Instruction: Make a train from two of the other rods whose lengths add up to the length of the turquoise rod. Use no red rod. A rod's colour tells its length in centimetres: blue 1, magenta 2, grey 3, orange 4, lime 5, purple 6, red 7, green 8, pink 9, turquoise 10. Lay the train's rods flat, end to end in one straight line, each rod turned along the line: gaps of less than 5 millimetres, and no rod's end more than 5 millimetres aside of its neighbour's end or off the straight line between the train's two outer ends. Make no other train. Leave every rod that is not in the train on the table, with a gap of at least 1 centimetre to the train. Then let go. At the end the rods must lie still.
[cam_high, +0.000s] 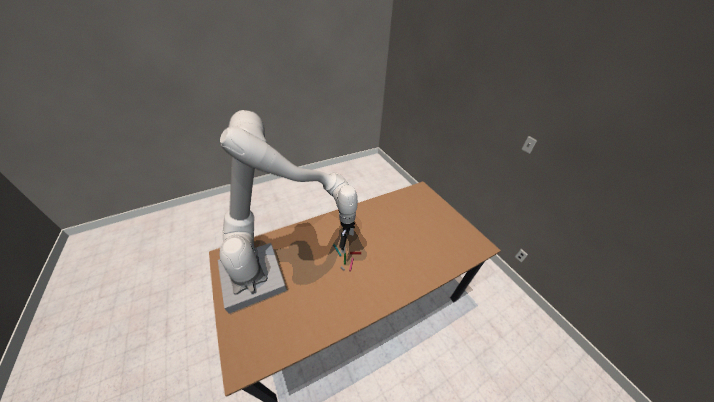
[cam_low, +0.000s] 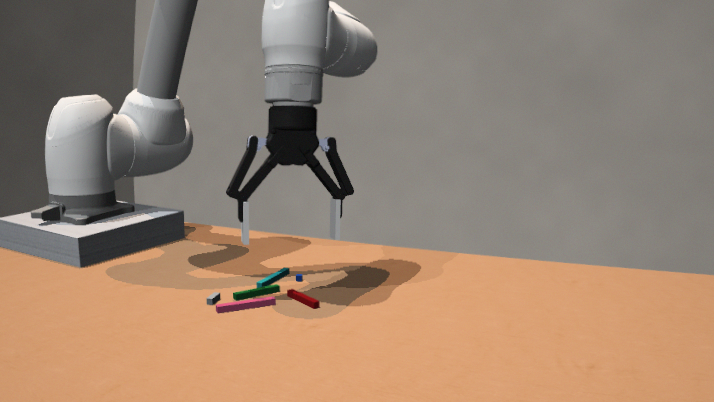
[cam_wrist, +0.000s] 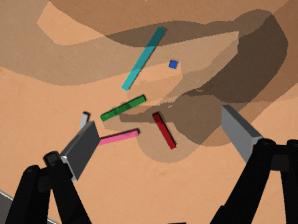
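Observation:
Several small rods lie close together on the brown table (cam_high: 410, 235) (cam_low: 500, 325). The turquoise rod (cam_low: 273, 277) (cam_wrist: 143, 58) (cam_high: 337, 250) lies at the back, with a tiny blue rod (cam_low: 299, 277) (cam_wrist: 173, 64) just beside its end. In front lie the green rod (cam_low: 256, 292) (cam_wrist: 124, 107) (cam_high: 344, 258), the red rod (cam_low: 303, 298) (cam_wrist: 164, 129) (cam_high: 355, 253), the pink rod (cam_low: 245, 304) (cam_wrist: 120, 137) (cam_high: 351, 265) and a short grey rod (cam_low: 213, 298) (cam_wrist: 85, 119). No rod touches another end to end. My gripper (cam_low: 290, 237) (cam_wrist: 157, 124) (cam_high: 345, 244) is wide open and empty, and hangs above the back of the group.
The arm's grey base block (cam_low: 95, 235) (cam_high: 252, 290) stands on the table to the left of the rods. The table's edges are far from the rods.

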